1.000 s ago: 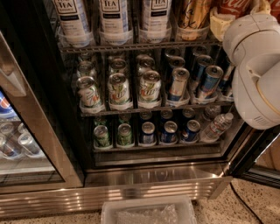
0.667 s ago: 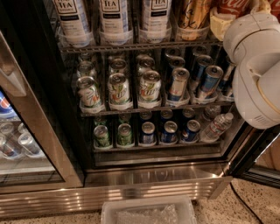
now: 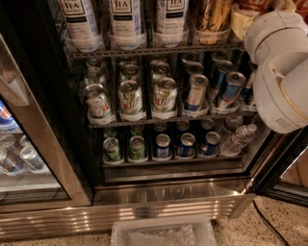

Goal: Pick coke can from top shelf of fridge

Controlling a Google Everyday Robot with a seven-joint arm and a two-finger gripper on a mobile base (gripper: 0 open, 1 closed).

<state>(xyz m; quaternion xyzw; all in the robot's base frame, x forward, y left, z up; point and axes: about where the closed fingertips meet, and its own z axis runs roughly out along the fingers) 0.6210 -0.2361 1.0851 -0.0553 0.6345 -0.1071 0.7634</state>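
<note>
Fridge point(image 3: 159, 197): stainless base near, dark interior far; door point(image 3: 285, 186) swung out at the right, leaving the racks open to reach.
Top shelf point(image 3: 144, 50): wire rack across the upper part of the view; clear cup trays keep each drink upright in its own slot.
Tea bottles point(image 3: 124, 19): three in a row, left and centre of the top shelf, well left of the target end.
Gold can point(image 3: 213, 14): upright in a tray, just left of the red one; likely the neighbour most at risk of a bump.
Coke can point(image 3: 253, 4): only a red sliver at the top edge, far right end of the top shelf; mostly cropped, partly behind the arm.
Arm point(image 3: 281, 72): white housing filling the right edge, in front of the right ends of the upper racks; probably raised toward that corner.
Gripper: only partly seen, some of it behind the arm and past the top edge; about half open.
Green cans point(image 3: 132, 98): tilted on the bottom rack, lids facing near, probably angled to feed forward.
Blue cans point(image 3: 230, 89): same tilt, right side.
Stage: judged as approach; no grasp visible.
</note>
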